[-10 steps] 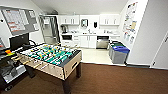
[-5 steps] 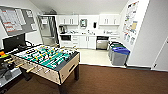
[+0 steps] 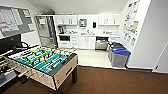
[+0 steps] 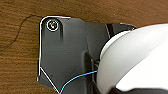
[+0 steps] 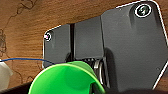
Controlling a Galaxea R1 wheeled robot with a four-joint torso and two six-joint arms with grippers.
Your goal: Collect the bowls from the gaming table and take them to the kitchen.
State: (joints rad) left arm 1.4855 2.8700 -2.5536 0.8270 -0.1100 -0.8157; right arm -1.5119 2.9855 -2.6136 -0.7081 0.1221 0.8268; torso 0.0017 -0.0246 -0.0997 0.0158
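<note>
A whitish bowl (image 4: 135,57) sits close against the left claw, grip state unclear; the kitchen (image 3: 86,35) lies ahead, so delivery remains.

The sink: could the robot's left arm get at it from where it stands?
Probably not yet. The sink sits at the kitchen's far wall, across open floor, with the foosball table close by on the left.

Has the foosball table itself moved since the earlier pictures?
No. The foosball table only sits larger and lower in the head view; the kitchen cabinets and the bins shifted too, so the camera moved.
</note>
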